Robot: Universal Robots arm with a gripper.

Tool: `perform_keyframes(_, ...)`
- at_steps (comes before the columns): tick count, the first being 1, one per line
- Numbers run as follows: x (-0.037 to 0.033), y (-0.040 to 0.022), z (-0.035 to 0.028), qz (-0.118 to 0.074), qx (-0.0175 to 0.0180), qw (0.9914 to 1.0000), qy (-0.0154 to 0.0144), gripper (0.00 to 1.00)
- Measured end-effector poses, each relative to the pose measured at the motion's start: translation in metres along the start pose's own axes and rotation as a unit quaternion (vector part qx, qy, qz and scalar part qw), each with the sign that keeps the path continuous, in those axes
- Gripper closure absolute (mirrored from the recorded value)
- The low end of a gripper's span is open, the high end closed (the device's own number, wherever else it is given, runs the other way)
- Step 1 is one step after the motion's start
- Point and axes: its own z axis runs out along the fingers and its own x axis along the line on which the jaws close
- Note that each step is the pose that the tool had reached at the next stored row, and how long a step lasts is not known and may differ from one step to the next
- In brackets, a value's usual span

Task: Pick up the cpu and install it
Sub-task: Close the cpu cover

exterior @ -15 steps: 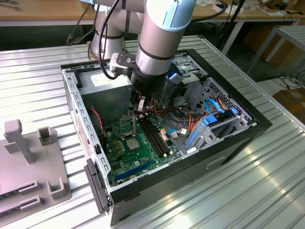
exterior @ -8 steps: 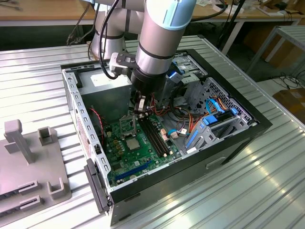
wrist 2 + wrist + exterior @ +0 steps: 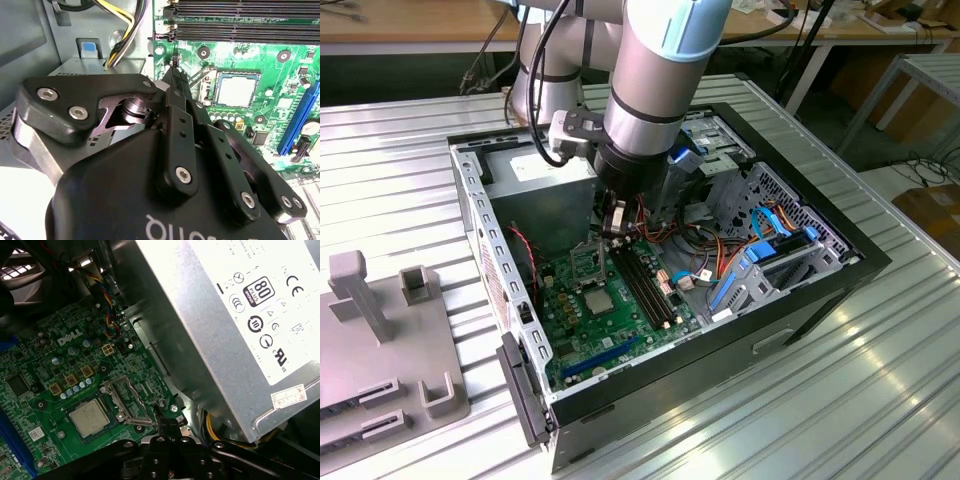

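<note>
The cpu (image 3: 597, 298), a small silver-grey square, lies flat in its socket on the green motherboard (image 3: 570, 335). It shows in both wrist views (image 3: 237, 89) (image 3: 89, 418). Beside it the hollow metal socket frame (image 3: 127, 400) stands swung open. My gripper (image 3: 612, 226) hangs low inside the computer case, over the board's far end next to the frame. Its black fingers (image 3: 176, 107) meet at the tips, shut, with the cpu apart from them and uncovered. The tips (image 3: 161, 416) sit close by the frame's corner; they pinch nothing.
A grey power supply (image 3: 240, 315) stands close beside the gripper, with yellow and black cables (image 3: 125, 30) under it. Long black memory slots (image 3: 245, 20) and a blue slot (image 3: 300, 117) flank the socket. Drive bays and blue cables (image 3: 760, 250) crowd the exterior view's right. A grey fixture (image 3: 380, 340) lies outside the case.
</note>
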Motion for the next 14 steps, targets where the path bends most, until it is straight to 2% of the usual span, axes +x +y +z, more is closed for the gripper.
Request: perform_keyframes(14, 0.0004, 0.0002, -0.0024, -0.023, -0.0017, 0.99974, 0.0011, 0.89)
